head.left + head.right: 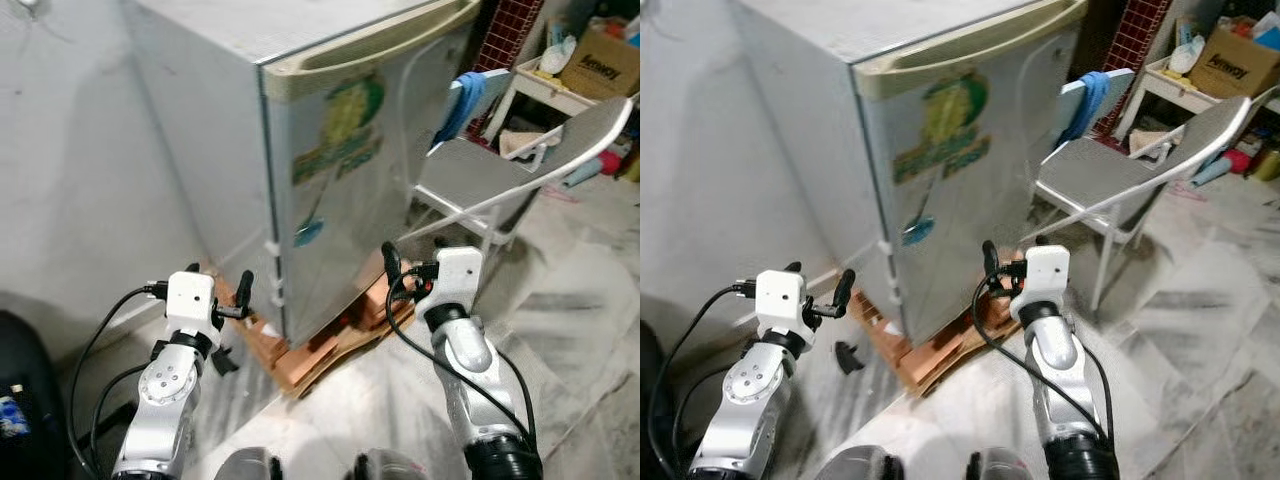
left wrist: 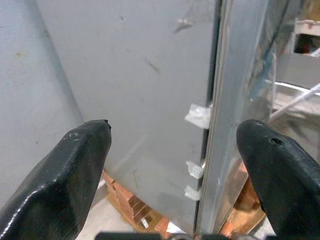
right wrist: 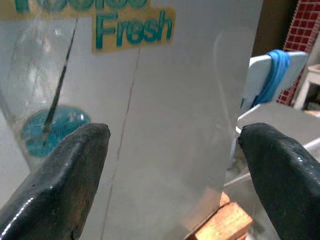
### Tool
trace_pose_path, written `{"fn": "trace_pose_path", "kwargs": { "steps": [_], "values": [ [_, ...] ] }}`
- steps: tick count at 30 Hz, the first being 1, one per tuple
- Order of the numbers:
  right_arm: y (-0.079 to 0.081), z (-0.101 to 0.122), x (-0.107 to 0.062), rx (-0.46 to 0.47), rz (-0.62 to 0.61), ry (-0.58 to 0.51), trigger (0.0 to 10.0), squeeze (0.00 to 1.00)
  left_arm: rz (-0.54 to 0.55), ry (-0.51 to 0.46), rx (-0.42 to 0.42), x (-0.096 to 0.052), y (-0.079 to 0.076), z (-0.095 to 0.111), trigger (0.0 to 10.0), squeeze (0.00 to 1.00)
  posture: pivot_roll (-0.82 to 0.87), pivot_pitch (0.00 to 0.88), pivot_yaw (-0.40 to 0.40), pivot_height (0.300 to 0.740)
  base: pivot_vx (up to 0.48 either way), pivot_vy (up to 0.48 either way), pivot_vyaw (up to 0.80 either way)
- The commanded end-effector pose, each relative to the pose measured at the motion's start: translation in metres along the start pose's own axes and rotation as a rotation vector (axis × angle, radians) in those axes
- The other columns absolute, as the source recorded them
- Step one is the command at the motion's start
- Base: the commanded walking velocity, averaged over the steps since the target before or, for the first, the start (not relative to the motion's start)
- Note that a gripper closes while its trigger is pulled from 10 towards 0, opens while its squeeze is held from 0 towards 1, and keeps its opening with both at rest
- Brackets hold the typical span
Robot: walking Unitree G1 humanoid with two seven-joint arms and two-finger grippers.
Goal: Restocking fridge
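A small silver fridge [image 1: 330, 170] stands before me with its door shut; the door carries a green and yellow sticker [image 1: 340, 135] and a beige handle strip [image 1: 380, 45] runs along its top. My left gripper [image 1: 218, 285] is open, low at the fridge's left side near the door seam [image 2: 212, 125]. My right gripper [image 1: 412, 262] is open too, facing the lower door front and its "Fresh" lettering [image 3: 132, 30]. Both hold nothing and both are apart from the fridge.
The fridge rests on bricks and cardboard [image 1: 300, 355]. A grey folding chair [image 1: 500, 170] stands close to its right, with a blue cloth [image 1: 460, 100] behind it. A shelf with a cardboard box [image 1: 605, 60] is further right. A dark object [image 1: 20, 400] sits at my lower left.
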State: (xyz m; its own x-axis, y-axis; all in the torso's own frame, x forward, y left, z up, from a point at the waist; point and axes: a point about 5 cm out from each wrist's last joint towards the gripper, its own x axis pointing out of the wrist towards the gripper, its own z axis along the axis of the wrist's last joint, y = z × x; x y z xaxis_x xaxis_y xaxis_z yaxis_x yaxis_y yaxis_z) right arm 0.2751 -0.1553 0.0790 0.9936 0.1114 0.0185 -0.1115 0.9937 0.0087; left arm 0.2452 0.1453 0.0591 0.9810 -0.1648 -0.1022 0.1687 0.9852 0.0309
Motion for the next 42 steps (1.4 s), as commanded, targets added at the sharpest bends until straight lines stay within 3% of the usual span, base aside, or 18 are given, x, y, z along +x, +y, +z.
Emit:
{"fn": "trace_pose_path", "kwargs": {
  "steps": [1, 8, 16, 24, 26, 29, 42],
  "values": [
    [-0.003, 0.0, 0.0, 0.008, -0.014, 0.002, 10.0, 0.0, -0.009, -0.005, 0.016, -0.001, 0.0, 0.001, 10.0, 0.0, 0.05, 0.027, -0.006, 0.74, 0.0, 0.439, 0.0],
    [-0.003, 0.0, 0.002, 0.002, -0.013, 0.004, 10.0, 0.0, -0.013, -0.034, 0.021, -0.002, 0.002, 0.005, 10.0, 0.0, 0.05, 0.025, -0.007, 0.74, 0.0, 0.23, 0.0],
    [0.001, 0.003, 0.004, -0.056, 0.034, -0.013, 10.0, 0.0, -0.03, -0.054, 0.03, 0.003, -0.001, 0.009, 10.0, 0.0, 0.05, 0.034, -0.012, 0.74, 0.0, 0.0, -0.8],
    [0.004, 0.002, 0.002, -0.052, 0.034, -0.007, 10.0, 0.0, -0.051, -0.071, 0.028, 0.005, -0.002, 0.012, 10.0, 0.0, 0.05, 0.047, -0.007, 0.74, 0.0, 0.0, -0.8],
    [0.005, 0.006, 0.003, -0.11, 0.065, -0.026, 10.0, 0.0, -0.048, -0.075, 0.024, 0.008, -0.002, 0.015, 10.0, 0.0, 0.05, 0.058, -0.007, 0.74, 0.0, 0.0, -0.8],
    [0.006, 0.007, 0.002, -0.126, 0.075, -0.033, 10.0, 0.0, -0.056, -0.082, 0.006, 0.008, -0.001, 0.016, 10.0, 0.0, 0.05, 0.073, -0.005, 0.74, 0.0, 0.0, -0.8],
    [0.007, 0.003, -0.002, -0.133, 0.076, -0.017, 10.0, 0.0, -0.08, -0.091, -0.008, 0.004, -0.002, 0.017, 10.0, 0.0, 0.05, 0.077, -0.008, 0.74, 0.0, 0.0, -0.8]
  ]
}}
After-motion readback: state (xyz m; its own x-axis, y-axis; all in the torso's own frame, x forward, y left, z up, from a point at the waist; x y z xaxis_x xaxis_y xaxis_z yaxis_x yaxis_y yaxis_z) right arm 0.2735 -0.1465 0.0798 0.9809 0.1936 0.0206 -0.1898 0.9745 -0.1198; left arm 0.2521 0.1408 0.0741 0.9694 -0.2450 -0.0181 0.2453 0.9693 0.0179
